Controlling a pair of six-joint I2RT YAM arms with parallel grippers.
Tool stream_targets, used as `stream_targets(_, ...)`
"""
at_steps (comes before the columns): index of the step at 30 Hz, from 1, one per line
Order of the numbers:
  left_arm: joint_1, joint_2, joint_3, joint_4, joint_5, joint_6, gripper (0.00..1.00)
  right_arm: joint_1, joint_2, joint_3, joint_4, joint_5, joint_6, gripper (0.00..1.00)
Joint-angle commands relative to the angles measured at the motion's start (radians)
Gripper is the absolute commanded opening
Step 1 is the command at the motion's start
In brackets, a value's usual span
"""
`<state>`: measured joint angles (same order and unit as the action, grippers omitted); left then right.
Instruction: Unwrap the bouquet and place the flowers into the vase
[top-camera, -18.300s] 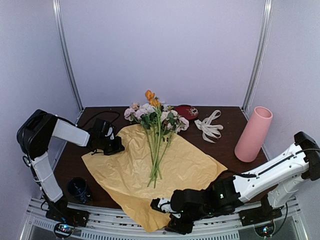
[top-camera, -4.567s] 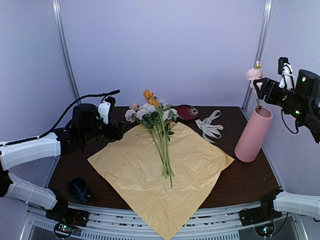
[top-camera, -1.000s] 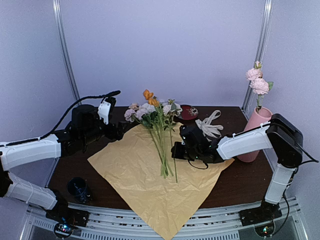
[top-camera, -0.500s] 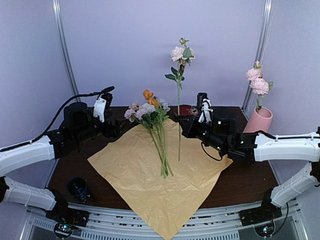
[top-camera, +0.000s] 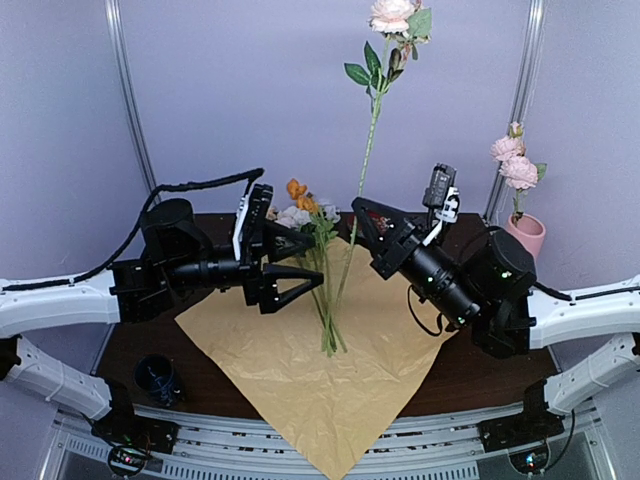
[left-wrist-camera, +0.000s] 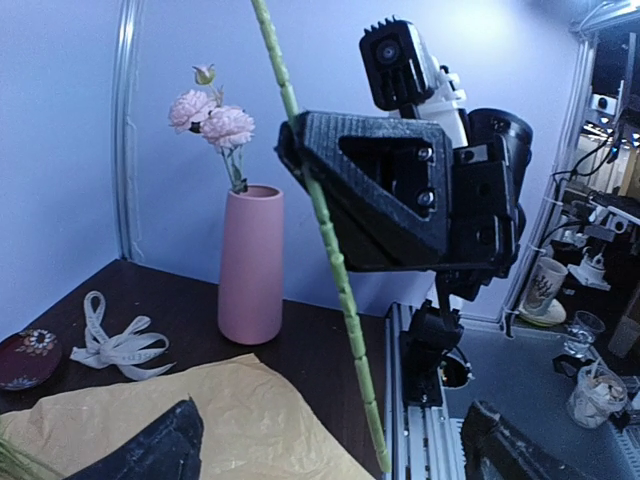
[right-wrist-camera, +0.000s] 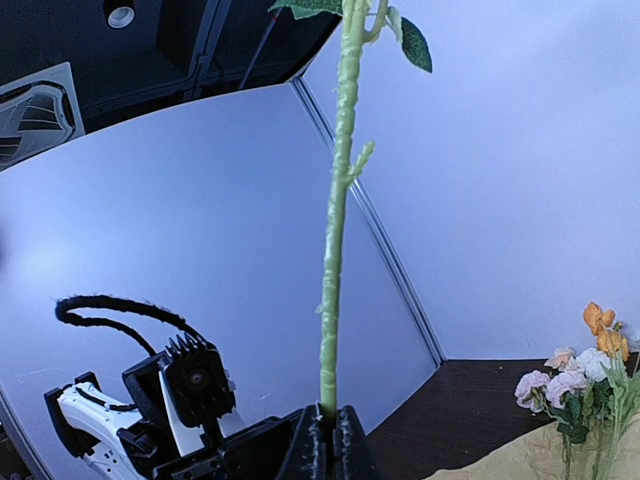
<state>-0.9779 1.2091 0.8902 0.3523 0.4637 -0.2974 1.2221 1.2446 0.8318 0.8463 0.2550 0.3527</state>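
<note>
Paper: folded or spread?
Spread. Paper lies open and flat, flowers loose on top, ribbon off beside it.

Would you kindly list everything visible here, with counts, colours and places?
wrapping paper: 1, yellow-tan, spread on the table
loose flowers: several, pink, white and orange, lying on the paper
raised flower: 1, pink bloom, green stem, upright above the paper
vase: 1, pink, table's far right
vase flowers: 2 blooms plus a bud, pink, standing in the vase
ribbon: 1, cream, between dish and vase
dish: 1, dark red, beside the ribbon
cup: 1, dark blue, near left corner
table: 1, dark brown
left gripper: 1, black, open, beside the loose flowers
right gripper: 1, black, shut on the raised flower's stem
</note>
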Motion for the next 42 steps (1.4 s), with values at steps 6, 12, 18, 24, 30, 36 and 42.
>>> stream_targets(6, -0.002, 0.077, 0.061, 0.129, 0.191, -0.101, 0.82, 0.036, 0.033, 0.009, 0.097, -0.024, -0.043, 0.00)
stream_targets(12, -0.002, 0.118, 0.082, 0.108, 0.234, -0.114, 0.68, 0.037, 0.033, 0.008, 0.089, -0.021, -0.043, 0.00)
stream_targets(18, -0.002, 0.140, 0.092, 0.105, 0.270, -0.129, 0.52, 0.037, 0.043, 0.016, 0.080, -0.021, -0.047, 0.00)
stream_targets(24, -0.004, 0.156, 0.096, 0.105, 0.286, -0.135, 0.35, 0.037, 0.052, 0.024, 0.076, -0.026, -0.048, 0.00)
stream_targets(30, -0.004, 0.163, 0.095, 0.100, 0.277, -0.137, 0.17, 0.037, 0.053, 0.028, 0.063, -0.026, -0.045, 0.00)
stream_targets(36, -0.004, 0.159, 0.086, 0.087, 0.228, -0.132, 0.00, 0.037, 0.042, 0.039, 0.022, -0.024, -0.045, 0.00)
stream_targets(42, -0.004, 0.110, 0.053, 0.082, 0.113, -0.108, 0.00, 0.037, 0.009, 0.131, -0.258, -0.022, -0.035, 0.34)
